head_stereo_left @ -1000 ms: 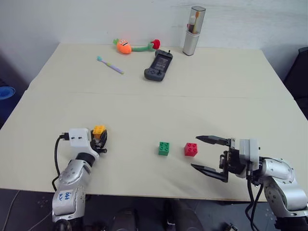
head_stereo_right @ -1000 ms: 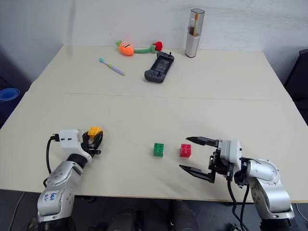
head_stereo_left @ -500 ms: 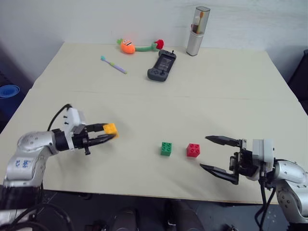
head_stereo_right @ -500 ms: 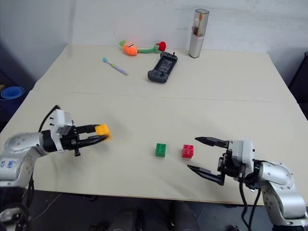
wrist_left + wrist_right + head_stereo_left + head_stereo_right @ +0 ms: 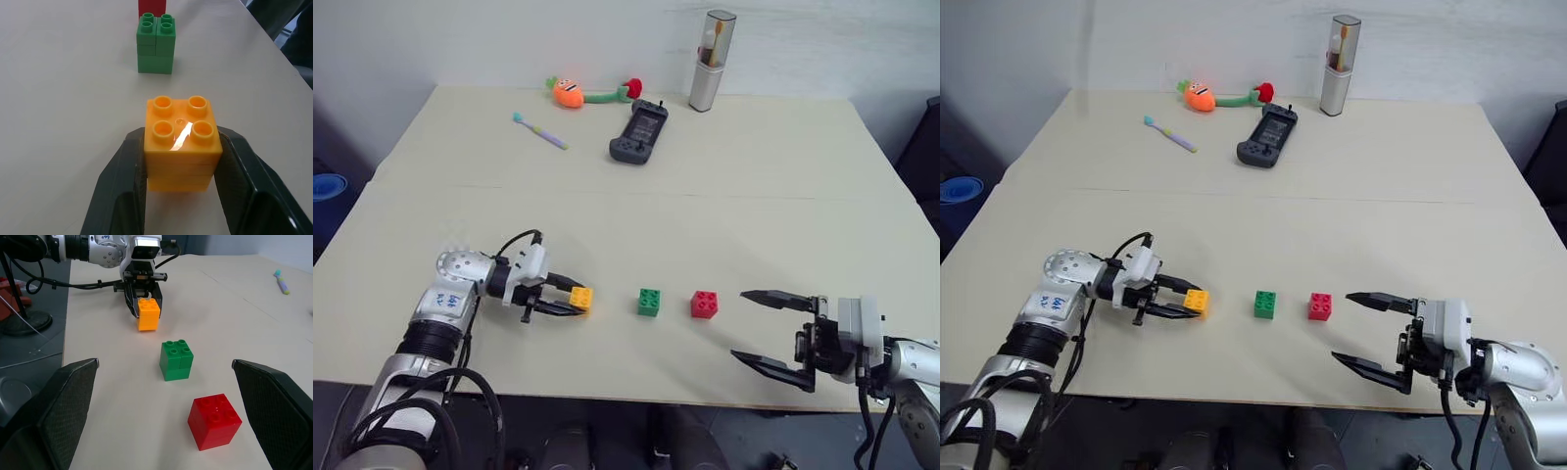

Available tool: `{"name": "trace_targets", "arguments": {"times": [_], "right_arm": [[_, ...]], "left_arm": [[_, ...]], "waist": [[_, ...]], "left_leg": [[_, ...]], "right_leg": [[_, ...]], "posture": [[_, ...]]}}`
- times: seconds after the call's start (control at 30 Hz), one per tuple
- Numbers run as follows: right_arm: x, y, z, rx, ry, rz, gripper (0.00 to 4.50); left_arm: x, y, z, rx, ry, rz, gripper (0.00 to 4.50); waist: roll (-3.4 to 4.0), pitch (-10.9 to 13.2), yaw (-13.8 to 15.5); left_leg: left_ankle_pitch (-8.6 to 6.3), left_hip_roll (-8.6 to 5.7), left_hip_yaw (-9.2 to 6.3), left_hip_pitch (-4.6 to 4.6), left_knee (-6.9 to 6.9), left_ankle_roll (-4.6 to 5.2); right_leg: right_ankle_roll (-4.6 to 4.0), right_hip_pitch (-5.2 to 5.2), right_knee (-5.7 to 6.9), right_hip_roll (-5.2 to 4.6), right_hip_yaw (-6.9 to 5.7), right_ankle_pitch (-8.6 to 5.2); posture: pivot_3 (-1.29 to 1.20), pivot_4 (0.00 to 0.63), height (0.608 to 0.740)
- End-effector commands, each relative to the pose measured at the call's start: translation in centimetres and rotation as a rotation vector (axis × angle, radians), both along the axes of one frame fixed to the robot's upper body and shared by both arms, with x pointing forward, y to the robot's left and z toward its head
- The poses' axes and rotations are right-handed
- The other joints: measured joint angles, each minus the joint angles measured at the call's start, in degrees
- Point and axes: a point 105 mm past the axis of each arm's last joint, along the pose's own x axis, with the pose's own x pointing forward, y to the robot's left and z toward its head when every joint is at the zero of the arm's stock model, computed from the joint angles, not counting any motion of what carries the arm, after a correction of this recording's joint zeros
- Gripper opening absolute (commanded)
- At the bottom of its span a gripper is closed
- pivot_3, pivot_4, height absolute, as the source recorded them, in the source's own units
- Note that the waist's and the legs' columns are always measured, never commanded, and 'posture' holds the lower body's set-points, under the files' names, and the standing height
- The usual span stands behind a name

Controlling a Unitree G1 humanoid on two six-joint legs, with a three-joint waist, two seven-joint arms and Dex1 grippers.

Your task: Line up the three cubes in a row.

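Nearest the table's front edge, the right gripper [image 5: 771, 329] sits with its two black fingers spread wide and nothing between them, aimed across at the bricks. Just beyond it, the red cube [image 5: 704, 305] rests on the cream table [image 5: 705, 225], studs up, and the green cube [image 5: 649, 302] sits close on its left with a small gap between the two. On the same line, further left, the left gripper [image 5: 576, 300] reaches in level from the side, its fingers [image 5: 124, 181] clamped on both flanks of the orange-yellow cube [image 5: 580, 299]. That cube is upright, studs up, near the green one but clearly apart from it; whether it touches the tabletop or hangs just above, I cannot tell. Well beyond, toward the far edge, a dark game controller [image 5: 637, 132] lies at a slant, with a toothbrush [image 5: 537, 131] off to its left. At the back lie a carrot plush toy [image 5: 570, 92] and a tall grey upright case [image 5: 709, 62].
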Motion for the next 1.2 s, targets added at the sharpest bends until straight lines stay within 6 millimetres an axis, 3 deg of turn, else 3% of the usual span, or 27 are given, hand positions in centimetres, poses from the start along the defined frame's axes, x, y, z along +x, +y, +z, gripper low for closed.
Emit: {"name": "trace_targets", "arguments": {"times": [0.03, 0.33, 0.63, 0.87, 0.93, 1.03, 1.1, 1.2], "right_arm": [[-0.5, 0.0, 0.9, -0.003, -0.033, -0.006, 4.5], [-0.5, 0.4, 0.9, 0.007, -0.029, -0.008, 4.5], [-0.5, 0.6, 0.7, 0.011, -0.022, 0.003, 4.5], [-0.3, 0.4, 0.7, 0.01, -0.027, 0.007, 4.5], [-0.2, 0.3, 0.8, -0.002, -0.031, 0.014, 4.5], [-0.3, -0.4, 1.3, -0.037, -0.032, 0.021, 4.5], [-0.3, -1.8, 1.0, -0.157, -0.013, 0.013, 4.5], [0.3, -3.8, 1.2, -0.208, 0.012, -0.04, 4.5]], "left_arm": [[0.1, -0.7, 0.3, 0.004, -0.027, -0.047, 1.5], [1.2, -1.7, -0.5, 0.003, -0.054, -0.025, 1.5], [1.2, -0.6, -0.7, 0.026, -0.029, -0.02, 1.5], [1.6, 0.9, 0.9, 0.035, -0.095, 0.026, 3.7], [1.5, 2.6, 1.6, 0.046, -0.11, 0.069, 4.25], [0.6, 5.3, 3.1, 0.052, -0.13, 0.138, 4.25], [-0.9, 7.6, 4.0, 0.094, -0.15, 0.208, 4.25], [-3.0, 9.0, 5.3, 0.107, -0.148, 0.286, 4.25]], "waist": [[-0.01, -0.01, 0.03], [-0.01, -0.01, 0.0], [-0.02, -0.01, -0.11], [-0.03, 0.0, -0.15], [-0.03, 0.0, -0.15], [-0.02, 0.0, -0.5], [-0.02, 0.0, -0.81], [-0.01, 0.01, -1.25]], "left_leg": [[0.0, 0.01, -0.01, -0.01, 0.0, 0.0], [0.01, -0.01, -0.01, -0.02, 0.0, 0.0], [0.01, -0.02, -0.01, 0.02, 0.0, 0.02], [0.02, 0.0, -0.01, -0.04, 0.0, 0.0], [0.02, 0.0, -0.01, -0.04, 0.0, 0.0], [0.02, 0.03, 0.0, -0.09, -0.01, 0.0], [0.02, 0.05, -0.01, -0.19, -0.01, 0.0], [0.01, 0.07, -0.04, -0.22, -0.05, 0.01]], "right_leg": [[0.0, 0.0, -0.01, 0.0, -0.01, 0.0], [0.01, -0.01, -0.01, 0.0, -0.01, 0.0], [0.02, 0.0, 0.02, 0.0, -0.01, 0.01], [0.02, -0.06, 0.03, 0.02, -0.01, 0.01], [0.02, -0.07, 0.03, 0.01, -0.01, 0.01], [0.01, -0.14, 0.03, 0.02, 0.0, 0.01], [0.01, -0.23, 0.06, 0.01, 0.0, 0.01], [0.01, -0.23, -0.02, -0.05, 0.01, 0.01]], "posture": [[0.0, 0.15, 0.74], [0.0, 0.15, 0.74], [0.0, 0.15, 0.74], [0.0, 0.15, 0.74], [0.0, 0.15, 0.74], [0.0, 0.15, 0.74], [0.0, 0.15, 0.74], [0.0, 0.15, 0.74]]}}
